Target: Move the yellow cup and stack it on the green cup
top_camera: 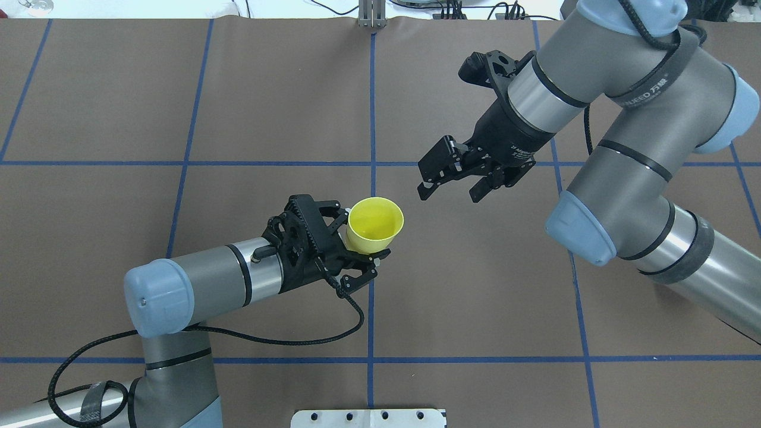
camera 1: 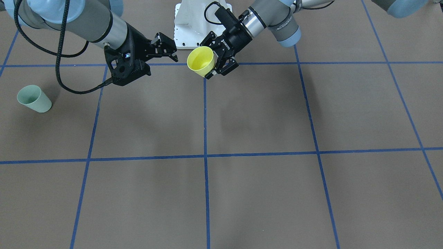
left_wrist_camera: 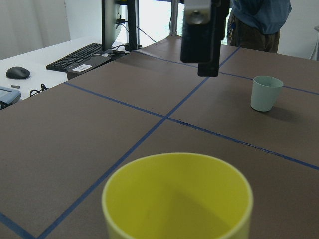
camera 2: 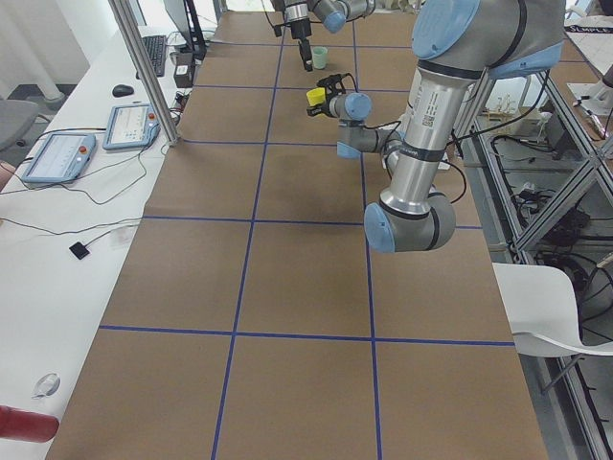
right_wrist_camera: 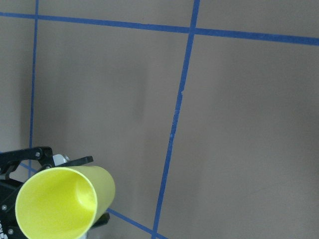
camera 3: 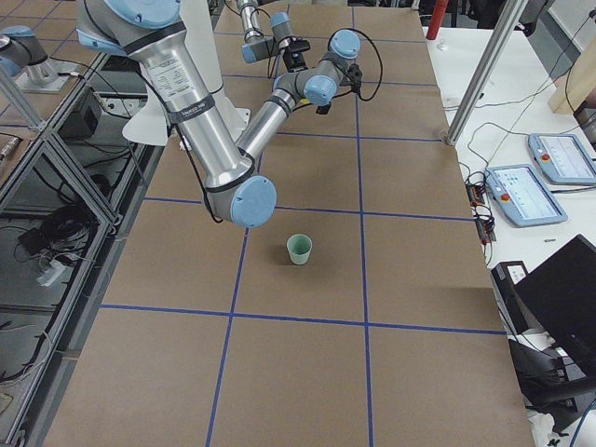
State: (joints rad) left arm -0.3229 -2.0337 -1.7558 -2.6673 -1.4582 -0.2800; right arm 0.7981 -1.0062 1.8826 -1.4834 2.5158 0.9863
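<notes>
The yellow cup (top_camera: 374,224) is upright and held off the table by my left gripper (top_camera: 359,239), which is shut on its side wall. It also shows in the front view (camera 1: 200,61), the left wrist view (left_wrist_camera: 177,199) and the right wrist view (right_wrist_camera: 62,204). My right gripper (top_camera: 449,193) is open and empty, a short way from the cup's rim and not touching it; it also shows in the front view (camera 1: 173,52). The green cup (camera 1: 34,99) stands upright on the table far out on my right side, also in the right side view (camera 3: 299,249) and the left wrist view (left_wrist_camera: 265,92).
Blue tape lines (top_camera: 371,119) divide the brown table into squares. The white robot base plate (camera 1: 193,20) sits at the near edge. A side bench with a keyboard (left_wrist_camera: 84,55) and a tablet (camera 2: 139,125) runs along the far edge. A person (left_wrist_camera: 261,20) stands beyond the table.
</notes>
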